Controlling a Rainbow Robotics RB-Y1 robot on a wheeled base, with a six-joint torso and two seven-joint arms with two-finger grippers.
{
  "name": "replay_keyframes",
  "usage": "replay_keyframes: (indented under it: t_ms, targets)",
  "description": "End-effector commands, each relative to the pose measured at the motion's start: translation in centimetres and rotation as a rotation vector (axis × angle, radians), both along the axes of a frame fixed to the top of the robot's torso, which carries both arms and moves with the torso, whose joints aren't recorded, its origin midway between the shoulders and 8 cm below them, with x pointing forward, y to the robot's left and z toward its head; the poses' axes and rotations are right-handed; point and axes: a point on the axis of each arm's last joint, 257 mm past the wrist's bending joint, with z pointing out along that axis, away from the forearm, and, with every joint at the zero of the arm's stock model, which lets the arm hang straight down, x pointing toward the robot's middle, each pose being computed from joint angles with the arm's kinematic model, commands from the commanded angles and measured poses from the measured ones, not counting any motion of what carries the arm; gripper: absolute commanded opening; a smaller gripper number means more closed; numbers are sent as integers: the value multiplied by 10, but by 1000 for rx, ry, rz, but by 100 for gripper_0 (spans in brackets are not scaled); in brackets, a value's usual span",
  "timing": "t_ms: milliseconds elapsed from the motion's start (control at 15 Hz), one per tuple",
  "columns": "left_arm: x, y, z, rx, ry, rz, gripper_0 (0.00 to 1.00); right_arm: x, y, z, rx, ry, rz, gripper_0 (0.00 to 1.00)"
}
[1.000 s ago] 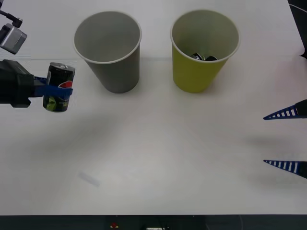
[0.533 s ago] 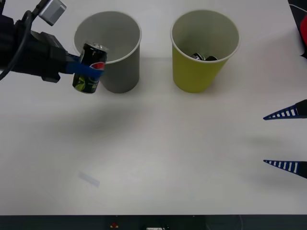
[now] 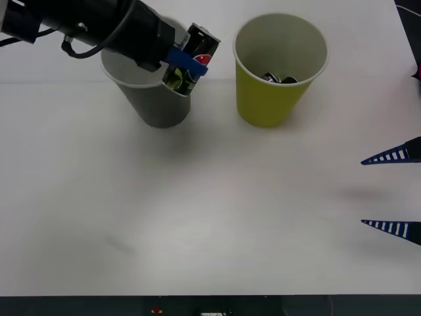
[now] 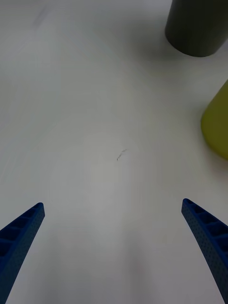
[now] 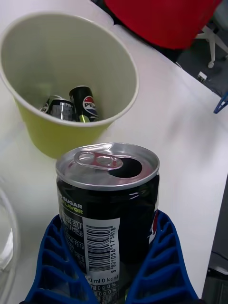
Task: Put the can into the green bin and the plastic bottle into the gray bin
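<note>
My left gripper (image 3: 186,64) is shut on the can (image 3: 199,43), a small black drink can with a silver top and a red logo. It holds the can tilted in the air over the right rim of the gray bin (image 3: 152,104), between that bin and the green bin (image 3: 273,99). In the left wrist view the can (image 5: 110,204) stands upright between my blue fingers (image 5: 53,266), with the green bin (image 5: 52,135) just beyond it. Other black cans (image 5: 78,105) lie inside the green bin. My right gripper (image 3: 389,192) is open and waits at the table's right edge. The plastic bottle is out of view.
The two bins stand side by side at the back of the white table (image 3: 210,210). A red object (image 5: 161,19) sits beyond the table's right edge. In the right wrist view the gray bin (image 4: 197,28) and the green bin (image 4: 218,126) are far ahead of the fingers.
My left arm has carried the can up and to the right, from the left of the gray bin to over its right rim. The right arm has not moved.
</note>
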Motion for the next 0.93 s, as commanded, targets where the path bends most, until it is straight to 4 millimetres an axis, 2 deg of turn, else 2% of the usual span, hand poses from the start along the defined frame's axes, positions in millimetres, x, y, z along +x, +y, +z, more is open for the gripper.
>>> replay_keyframes:
  t_ms: [67, 267, 467, 800, 933]
  targets:
    - [13, -34, 12, 29, -19, -10, 0, 0, 0, 0, 0, 0, 0, 100]
    - [27, -65, 15, 69, -37, 1, 0, 0, 0, 0, 0, 0, 0, 100]
    - [49, -98, 17, 33, -50, 17, 0, 0, 0, 0, 0, 0, 0, 100]
    - [81, -134, 27, 5, -93, 51, 0, 0, 0, 0, 0, 0, 0, 100]
    - [90, -151, 17, 36, -163, 76, 0, 0, 0, 0, 0, 0, 0, 100]
